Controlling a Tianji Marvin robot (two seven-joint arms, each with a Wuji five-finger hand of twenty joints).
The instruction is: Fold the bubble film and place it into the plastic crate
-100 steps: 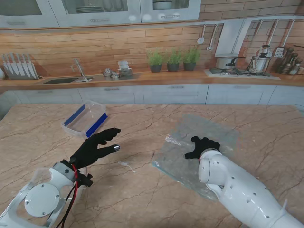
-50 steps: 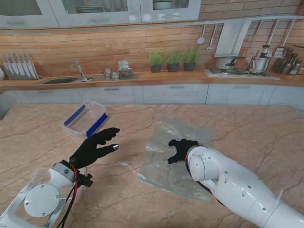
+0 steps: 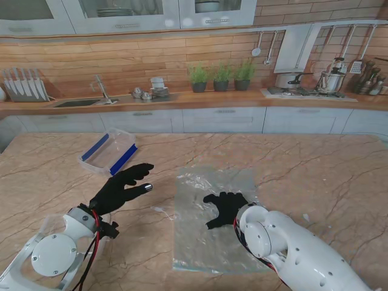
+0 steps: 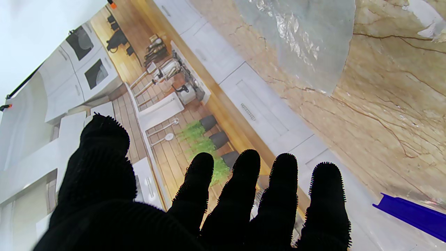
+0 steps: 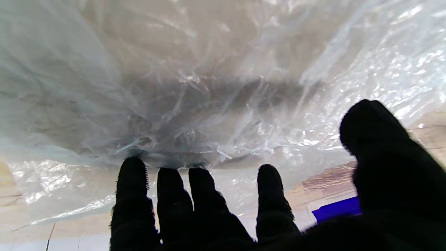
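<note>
Here, bubble film [image 3: 209,233] flat, seemingly beneath spread right hand [image 3: 225,207]

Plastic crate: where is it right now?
In the stand view the plastic crate sits on the table's far left, beyond the open left hand and left of the bubble film.

You are getting even, bright light in the stand view, with soft shadows lying on the counter [image 3: 315,170]. White glare is glinting off the bubble film [image 5: 366,80], and the right robot hand [image 5: 244,209] is showing blurred at close range.
</note>
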